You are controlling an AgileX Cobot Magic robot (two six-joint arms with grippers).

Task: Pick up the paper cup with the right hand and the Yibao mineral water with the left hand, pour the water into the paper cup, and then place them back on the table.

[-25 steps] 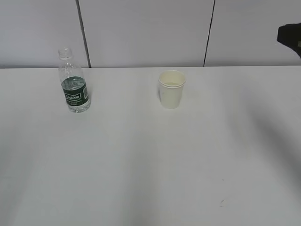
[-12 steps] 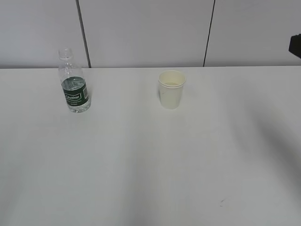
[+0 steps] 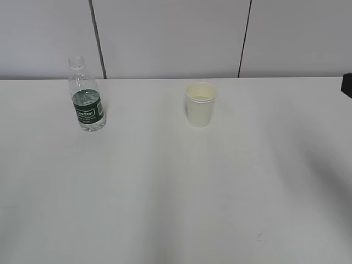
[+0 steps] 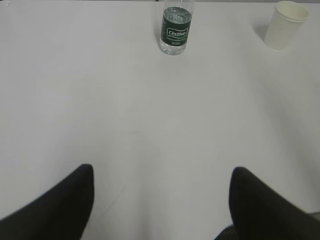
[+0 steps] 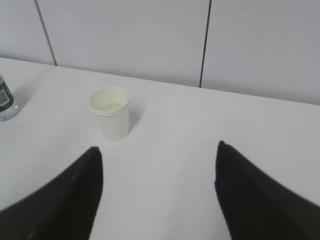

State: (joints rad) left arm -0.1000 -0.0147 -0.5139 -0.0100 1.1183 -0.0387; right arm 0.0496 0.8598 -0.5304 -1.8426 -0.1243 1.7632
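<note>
The Yibao mineral water (image 3: 86,102) stands upright and uncapped at the table's back left, clear with a dark green label; it also shows in the left wrist view as the bottle (image 4: 176,29). The cream paper cup (image 3: 201,104) stands upright near the back middle, and the same cup (image 5: 110,113) shows in the right wrist view. My left gripper (image 4: 161,172) hangs open and empty, far in front of the bottle. Off to the cup's right, my right gripper (image 5: 158,151) is open and empty. In the exterior view only a dark bit of the right hand (image 3: 347,85) shows at the right edge.
The white table (image 3: 176,187) carries a small dark scuff mark (image 3: 259,237) near the front right. Grey wall panels (image 3: 170,38) with dark seams rise behind the table's far edge.
The dark part of the right hand at the right edge has dropped lower and slid further out of the exterior view. Bottle and cup have not moved.
</note>
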